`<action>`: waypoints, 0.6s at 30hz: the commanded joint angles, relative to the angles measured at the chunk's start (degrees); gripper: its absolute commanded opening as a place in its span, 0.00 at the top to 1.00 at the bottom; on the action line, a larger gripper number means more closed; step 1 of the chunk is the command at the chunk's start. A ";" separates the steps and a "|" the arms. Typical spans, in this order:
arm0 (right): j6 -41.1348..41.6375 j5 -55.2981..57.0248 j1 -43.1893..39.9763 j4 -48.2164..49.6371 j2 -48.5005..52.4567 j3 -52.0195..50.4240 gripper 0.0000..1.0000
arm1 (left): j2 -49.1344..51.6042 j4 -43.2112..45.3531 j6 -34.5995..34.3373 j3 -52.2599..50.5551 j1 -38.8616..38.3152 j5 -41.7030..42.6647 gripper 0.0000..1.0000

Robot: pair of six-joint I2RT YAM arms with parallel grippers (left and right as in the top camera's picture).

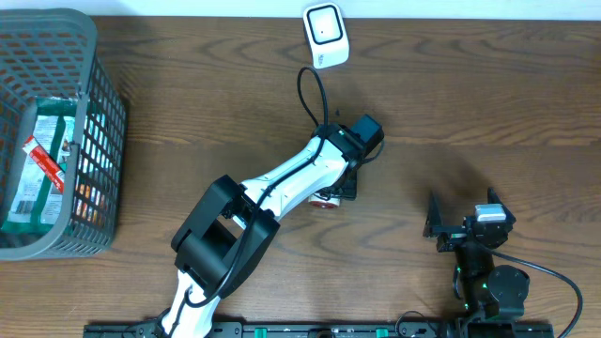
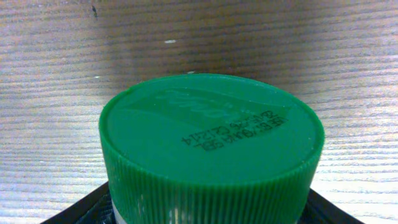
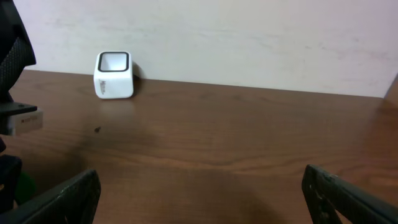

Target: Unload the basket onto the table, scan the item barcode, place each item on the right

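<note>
Basket of packets sits far left on desk. Mid-desk, left end effector is clamped on green-capped bottle. White scanner stands beyond, well apart. Far right, right end effector has fingers wide apart.

green-capped item — body cut off below | basket — left side cropped

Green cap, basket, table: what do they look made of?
Green cap: likely moulded plastic, semi-gloss; ribbed skirt, embossed logo. Basket: probably plastic, matte grey; moulded grid walls. Table: wood grain, satin; solid wood or laminate, can't tell.
</note>
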 commanded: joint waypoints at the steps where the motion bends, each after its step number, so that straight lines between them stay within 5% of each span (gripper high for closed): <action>1: -0.66 0.15 -0.50 -0.22 -0.33 -0.04 0.01 | 0.63 -0.28 -0.68 -0.17 0.02 0.63 0.37; 18: -0.66 0.15 -0.50 -0.24 -0.33 -0.04 0.01 | 0.63 3.85 -5.01 -0.17 0.04 5.31 0.33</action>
